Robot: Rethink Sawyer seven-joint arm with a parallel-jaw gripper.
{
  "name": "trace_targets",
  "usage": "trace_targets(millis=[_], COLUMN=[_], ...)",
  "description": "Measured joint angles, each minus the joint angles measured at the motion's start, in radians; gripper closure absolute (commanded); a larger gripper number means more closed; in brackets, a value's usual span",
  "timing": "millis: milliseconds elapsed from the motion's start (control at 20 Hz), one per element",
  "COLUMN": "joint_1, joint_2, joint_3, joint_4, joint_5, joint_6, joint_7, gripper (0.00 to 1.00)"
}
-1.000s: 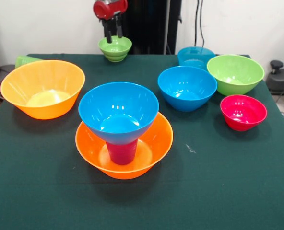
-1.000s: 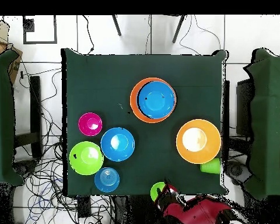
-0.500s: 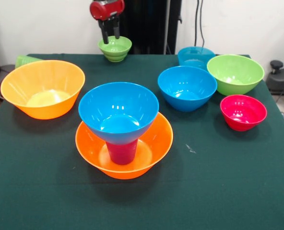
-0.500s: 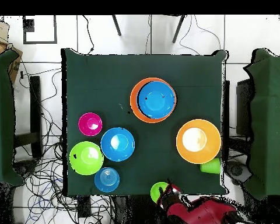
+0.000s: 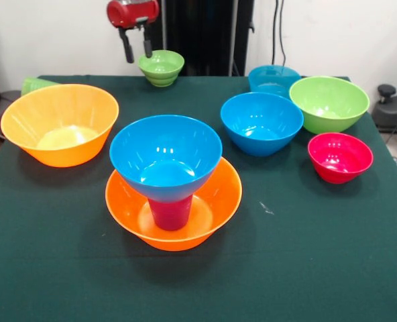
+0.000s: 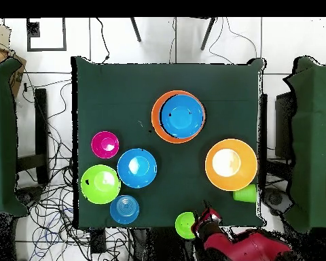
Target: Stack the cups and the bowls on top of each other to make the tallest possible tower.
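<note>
Three pieces make up the tower so far: an orange bowl at the base, the purple-magenta cup standing in it, and a blue bowl seated on the cup's rim. I'll use that tower as my landmark. It looks upright and steady from the front.

Loose stock, as I count it:
- second orange bowl, just left of the tower in the front view, with the light green cup behind it, mostly hidden
- blue bowl to the tower's right, lime green bowl and red-pink bowl further right, teal-blue bowl behind those
- small lime green bowl at the far edge of the table, well behind the tower

My gripper hangs in the air just left of that small lime bowl and above it, fingers spread, holding nothing. Overhead shows the gripper beside the same bowl at the table's edge.

My judgement: well under half done. Seven pieces are unstacked, and the wide flared bowl on top will make a poor seat for anything small unless it nests.
</note>
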Motion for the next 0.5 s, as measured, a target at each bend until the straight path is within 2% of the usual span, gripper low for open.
trace_targets(millis=[250, 500], joint_1=[-0.039, -0.019], joint_2=[0.009, 0.041], joint_3=[0.039, 0.030], joint_4=[0.000, -0.008], joint_5=[0.000, -0.001], joint_6=[0.047, 0.095], joint_7=[0.000, 0.000], gripper=[0.00, 0.00])
